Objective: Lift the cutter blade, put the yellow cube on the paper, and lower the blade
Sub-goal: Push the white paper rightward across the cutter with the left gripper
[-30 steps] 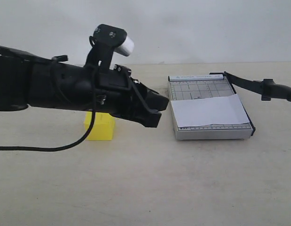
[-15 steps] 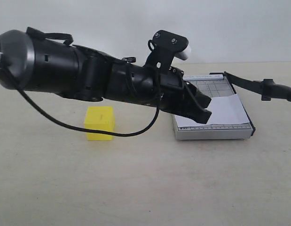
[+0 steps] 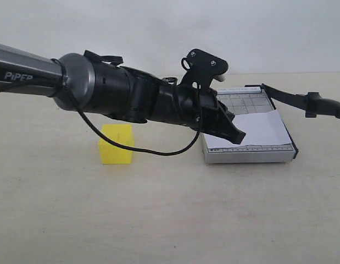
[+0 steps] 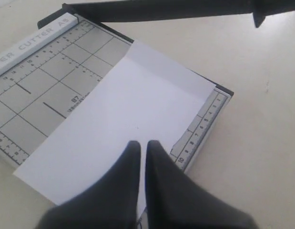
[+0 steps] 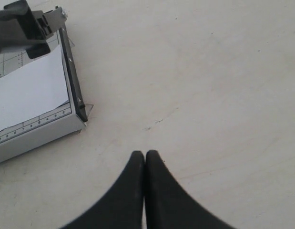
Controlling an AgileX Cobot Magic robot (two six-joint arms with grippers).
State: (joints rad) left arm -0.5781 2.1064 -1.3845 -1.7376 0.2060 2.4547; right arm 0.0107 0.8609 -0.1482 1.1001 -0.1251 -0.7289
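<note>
The yellow cube (image 3: 116, 143) rests on the table left of the grey gridded trimmer (image 3: 233, 103), under my left arm and touched by nothing. The white paper (image 3: 247, 130) (image 4: 123, 129) lies on the trimmer's near half. The cutter blade (image 3: 301, 100) (image 4: 161, 9) is swung up off the base, its handle out to the right. My left gripper (image 3: 239, 135) (image 4: 143, 144) hovers shut and empty over the paper's near left part. My right gripper (image 5: 145, 153) is shut and empty over bare table beside the trimmer's corner (image 5: 76, 102); the exterior view does not show it.
The beige table (image 3: 175, 214) runs wide in front of the cube and trimmer. My left arm's body (image 3: 120, 99) and its hanging cable (image 3: 159, 152) span the space above the cube. A pale wall closes the back.
My left arm has swept right from above the cube to over the trimmer, then dipped slightly. Cube, paper and blade have not moved.
</note>
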